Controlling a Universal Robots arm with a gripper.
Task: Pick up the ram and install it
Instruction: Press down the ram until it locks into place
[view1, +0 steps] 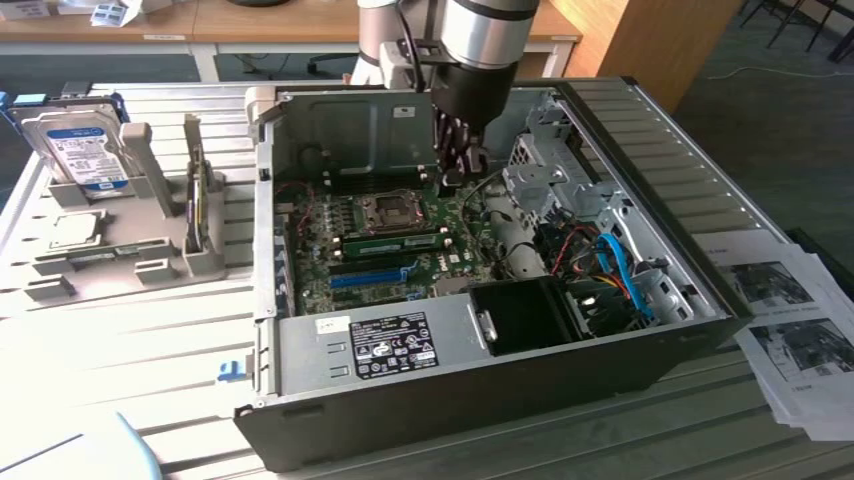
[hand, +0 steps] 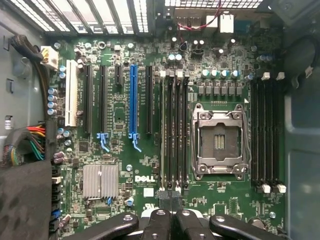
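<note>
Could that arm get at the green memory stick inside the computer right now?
Probably yes: the case is open, and the gripper hangs over the board close to the ram, nothing between them. Its fingers are shut, though.

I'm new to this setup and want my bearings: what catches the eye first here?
An open computer case on a slatted table, the arm reaching into it with its gripper shut above the motherboard. On the board, a bright blue slot and the empty silver socket stand out, with a green ram between them.
</note>
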